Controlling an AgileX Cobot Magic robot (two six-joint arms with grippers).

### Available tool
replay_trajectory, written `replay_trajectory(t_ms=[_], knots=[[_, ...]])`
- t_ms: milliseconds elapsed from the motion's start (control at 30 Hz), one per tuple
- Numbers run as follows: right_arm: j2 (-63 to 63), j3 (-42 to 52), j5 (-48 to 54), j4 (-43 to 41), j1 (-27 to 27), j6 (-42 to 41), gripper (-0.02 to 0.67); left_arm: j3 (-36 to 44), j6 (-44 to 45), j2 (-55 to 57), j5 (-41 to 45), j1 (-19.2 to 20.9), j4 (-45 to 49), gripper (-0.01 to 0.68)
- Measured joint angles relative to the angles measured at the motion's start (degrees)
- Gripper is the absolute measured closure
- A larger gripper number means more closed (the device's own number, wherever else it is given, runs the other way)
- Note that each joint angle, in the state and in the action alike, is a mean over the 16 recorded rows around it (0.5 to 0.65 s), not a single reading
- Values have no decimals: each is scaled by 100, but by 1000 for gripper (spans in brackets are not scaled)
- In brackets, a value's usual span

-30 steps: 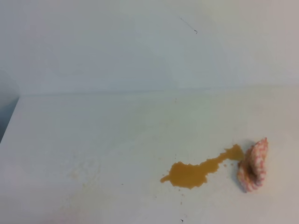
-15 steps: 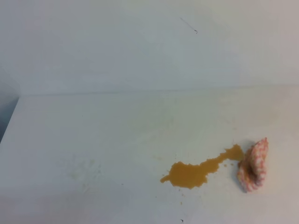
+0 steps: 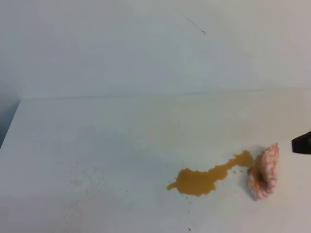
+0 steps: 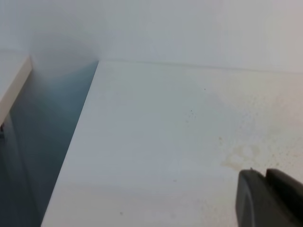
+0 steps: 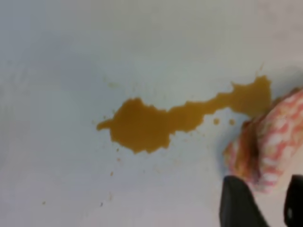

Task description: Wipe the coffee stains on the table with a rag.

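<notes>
The coffee stains [image 3: 198, 180] are an orange-brown puddle on the white table [image 3: 97, 145], with a thin tail running right to the rag. The pink-and-white checked rag [image 3: 263, 172] lies bunched at the tail's right end. A black tip of my right gripper [image 3: 302, 142] shows at the right edge, just above and right of the rag. In the right wrist view the gripper [image 5: 267, 205] is open and empty, its fingers [image 5: 239, 205] just below the rag [image 5: 272, 139], with the stains [image 5: 142, 125] to the left. My left gripper [image 4: 266, 191] looks shut and empty over bare table.
A white wall [image 3: 146, 48] rises behind the table. The table's left edge [image 4: 78, 142] drops to a dark gap, with another white surface [image 4: 12, 75] beyond. Faint yellowish specks [image 4: 241, 153] mark the table near the left gripper.
My right gripper's black tip has come into the high view at the right edge, near the rag. The rag and the stains have not moved.
</notes>
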Motion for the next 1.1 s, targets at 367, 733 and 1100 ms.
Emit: replay_trajectory(t_ms=[367,733,1100], knots=[[1703,-256,-866,-1100,1134,1052,348,0,0,0,0,0,0,673],[3105,-1088,-965,-3416,1589,3291,351,0,0,0,0,0,0,673],[4022,-1877,-619,-3759,1608,3626,507,0,0,0,0,0,0,673]])
